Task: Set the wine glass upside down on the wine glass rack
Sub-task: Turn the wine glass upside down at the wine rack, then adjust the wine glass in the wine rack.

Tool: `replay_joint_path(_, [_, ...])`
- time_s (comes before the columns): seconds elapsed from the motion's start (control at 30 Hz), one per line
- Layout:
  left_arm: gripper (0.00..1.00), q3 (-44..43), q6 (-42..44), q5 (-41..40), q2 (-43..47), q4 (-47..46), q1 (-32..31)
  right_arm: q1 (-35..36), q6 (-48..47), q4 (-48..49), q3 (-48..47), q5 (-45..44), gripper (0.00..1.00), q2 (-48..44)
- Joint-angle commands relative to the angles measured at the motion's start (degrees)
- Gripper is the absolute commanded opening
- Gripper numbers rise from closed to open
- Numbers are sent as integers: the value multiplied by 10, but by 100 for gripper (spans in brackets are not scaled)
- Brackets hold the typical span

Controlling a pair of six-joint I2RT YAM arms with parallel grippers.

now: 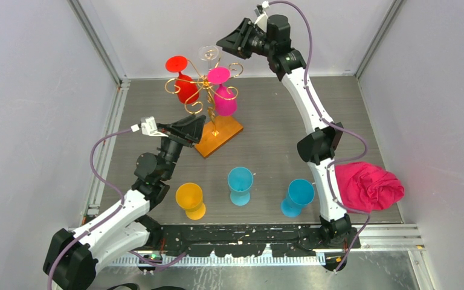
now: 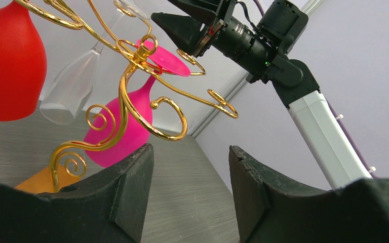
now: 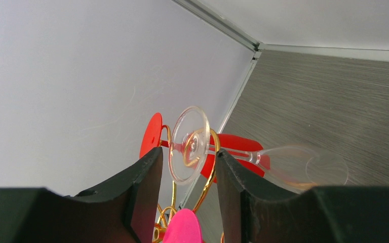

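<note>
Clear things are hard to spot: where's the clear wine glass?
Top view: the clear wine glass hangs upside down on the rack, far side, beside the red glass.

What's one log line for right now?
clear glass: hanging upside down on rack | right gripper: open, near it | left gripper: open, empty

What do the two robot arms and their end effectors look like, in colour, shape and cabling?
Both the left arm and the right arm have white tube-like links joined by rounded black joints. A thin purple cable loops loosely along each arm. The left end effector and the right end effector each have two matte black wedge-shaped fingers. I see no markings.
</note>
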State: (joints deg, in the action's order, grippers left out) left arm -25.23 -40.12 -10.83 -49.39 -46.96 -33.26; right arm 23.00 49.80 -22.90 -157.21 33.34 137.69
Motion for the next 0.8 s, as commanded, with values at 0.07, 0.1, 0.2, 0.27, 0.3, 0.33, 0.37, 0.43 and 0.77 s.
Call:
replay_joint_path(0.07, [57,-22,0,7,3,-25,-1,-4,-28,-6,8,-15,50,-55])
replay_joint_path(0.1, [58,-22,-1,7,3,-25,-1,-5,-31,-8,9,-19,50,-57])
replay_joint_path(0.2, [58,-23,-1,9,1,-24,-1,-7,-44,-16,16,-31,51,-66])
replay_joint_path(0.27, [58,-23,-1,10,2,-23,-1,-9,-51,-16,29,-41,51,-77])
replay_joint_path(0.3, [58,-23,-2,10,2,-23,-1,-11,-55,-15,36,-46,52,-83])
replay_joint_path(0.33, [58,-23,-2,11,2,-22,-1,-12,-60,-16,43,-51,52,-89])
replay_joint_path(0.37, [58,-23,-2,11,2,-22,-1,-14,-64,-16,50,-56,53,-96])
replay_joint_path(0.43, [58,-24,-2,12,5,-19,-1,-15,-78,-15,67,-67,53,-111])
replay_joint_path(0.77, [58,-25,8,15,31,6,-1,-42,-144,42,234,-124,63,-254])
